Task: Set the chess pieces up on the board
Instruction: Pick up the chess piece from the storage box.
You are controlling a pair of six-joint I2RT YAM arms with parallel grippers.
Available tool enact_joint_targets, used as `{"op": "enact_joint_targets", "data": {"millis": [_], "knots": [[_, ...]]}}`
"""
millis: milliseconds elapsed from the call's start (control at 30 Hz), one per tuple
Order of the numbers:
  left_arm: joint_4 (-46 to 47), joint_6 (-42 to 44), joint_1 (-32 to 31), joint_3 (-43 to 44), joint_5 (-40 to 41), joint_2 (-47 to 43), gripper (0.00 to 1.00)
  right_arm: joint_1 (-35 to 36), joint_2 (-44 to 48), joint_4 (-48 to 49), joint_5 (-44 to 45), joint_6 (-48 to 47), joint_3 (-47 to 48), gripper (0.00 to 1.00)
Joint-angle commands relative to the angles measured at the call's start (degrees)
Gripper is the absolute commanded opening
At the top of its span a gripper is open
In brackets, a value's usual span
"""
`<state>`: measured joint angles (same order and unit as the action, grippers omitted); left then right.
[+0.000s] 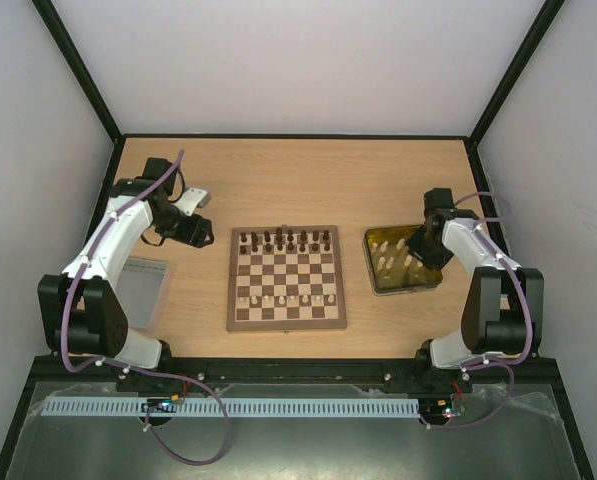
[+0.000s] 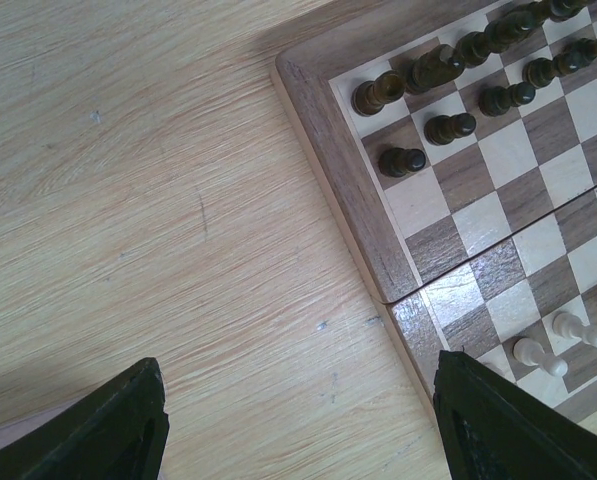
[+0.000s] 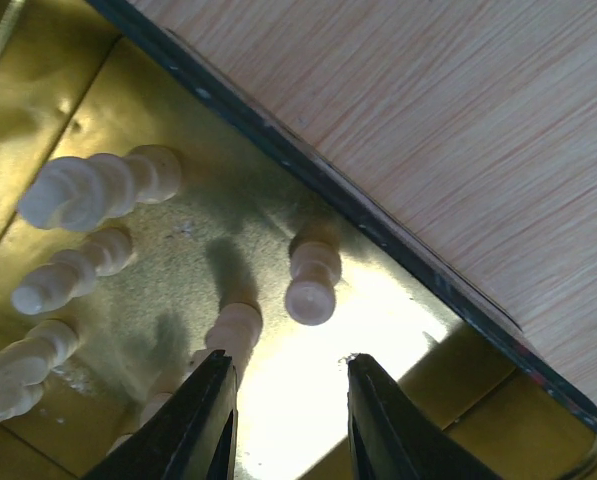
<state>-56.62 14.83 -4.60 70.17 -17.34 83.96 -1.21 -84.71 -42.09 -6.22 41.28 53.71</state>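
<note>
The wooden chessboard lies mid-table, with dark pieces on its far rows and cream pieces in a near row. Several cream pieces stand in the yellow metal tray to its right. My right gripper hangs open over the tray, just short of a cream pawn; another cream piece stands by its left finger. My left gripper is open and empty over bare table beside the board's left border; dark pieces and cream pawns show there.
A grey translucent lid lies at the near left beside the left arm. The enclosure walls rise around the table. The tray's dark rim runs diagonally through the right wrist view, with wooden table beyond it.
</note>
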Motion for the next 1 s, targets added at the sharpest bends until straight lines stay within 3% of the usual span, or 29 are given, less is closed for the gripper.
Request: {"op": "enact_joint_targets", "data": {"millis": [0, 600, 767, 967], "knots": [[-0.35, -0.59, -0.31, -0.65, -0.71, -1.35, 0.73, -1.08, 1.23, -1.59, 1.68, 0.64, -1.56, 0.29], [-0.35, -0.68, -0.5, -0.66, -0.52, -1.34, 0.74, -3.25, -4.69, 2.94, -0.16, 1.27, -0.42, 0.28], [-0.49, -0.69, -0.54, -0.5, -0.5, -1.3, 0.74, -3.44, -5.09, 2.62, 0.61, 1.26, 0.72, 0.15], [-0.53, -0.68, -0.72, -0.47, -0.55, -1.26, 0.74, -3.45, -2.47, 1.26, 2.33, 1.0, -0.25, 0.11]]}}
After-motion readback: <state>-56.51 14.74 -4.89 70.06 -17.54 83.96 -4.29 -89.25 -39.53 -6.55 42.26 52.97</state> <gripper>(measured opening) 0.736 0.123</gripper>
